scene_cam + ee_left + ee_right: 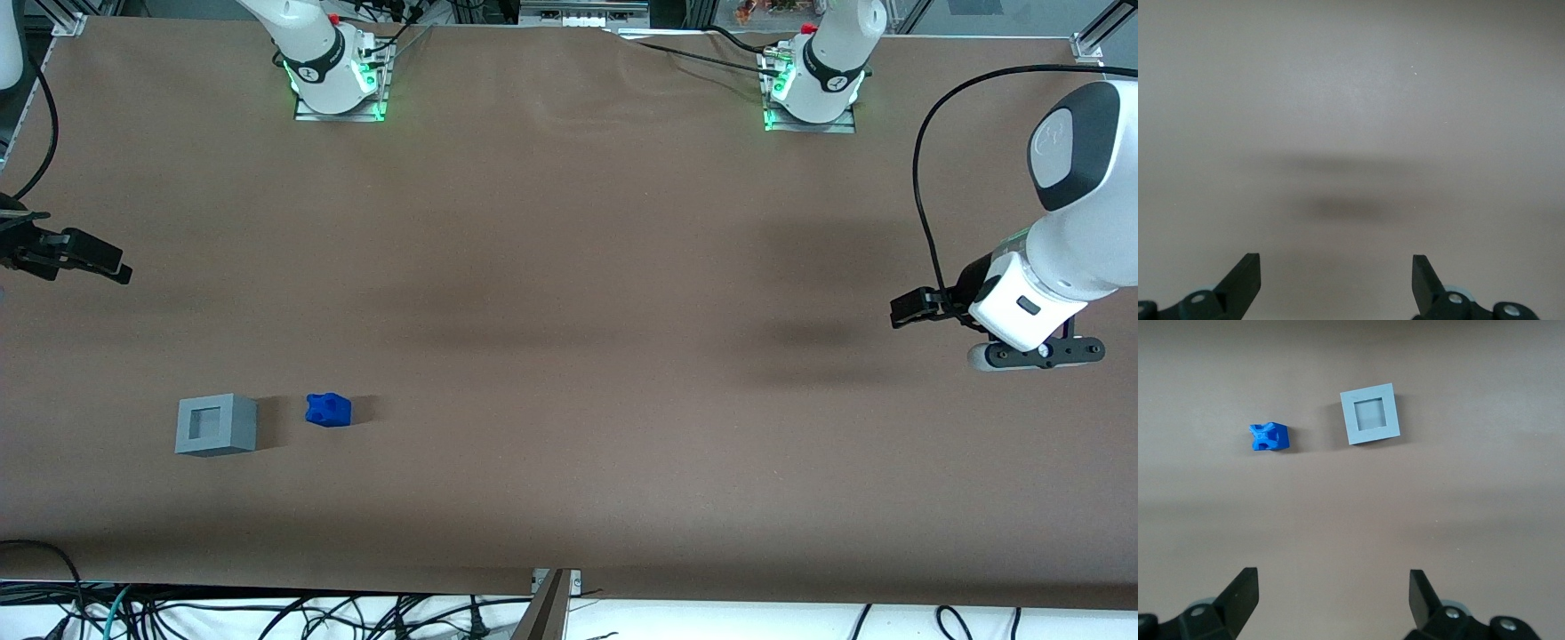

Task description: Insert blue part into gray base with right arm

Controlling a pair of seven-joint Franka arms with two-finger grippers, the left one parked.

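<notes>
Finds the gripper (89, 255) hanging above the table (569, 267) at roughly nine o'clock on the front view's dial, at the working arm's end. Shows its fingers (1241, 595) spread wide, with nothing but bare brown surface between them. Holds nothing, touches nothing.

Places the blue part (328, 410) on the table at about four o'clock from the gripper on that same dial, well apart from it and nearer to the front camera. Places the gray base (216, 425) at about five o'clock from the gripper, also well apart and also nearer to the camera. Sets the blue part at three o'clock from the base, near it but not touching, with a strip of table between the two. Leaves the square recess in the top of the base open and unfilled.

From the right wrist camera, catches both the blue part (1269, 437) and the base (1370, 414) out ahead of the open gripper (1331, 595), side by side, neither one between the fingers.

Reads as the very start: nothing gripped, nothing inserted. Calls first for a reach out and down toward four o'clock to straddle the blue part. Offers no clear long axis on that piece, which looks squat and nearly as deep as wide, notched top upward. Probably allows a grasp across either pair of flat sides.
</notes>
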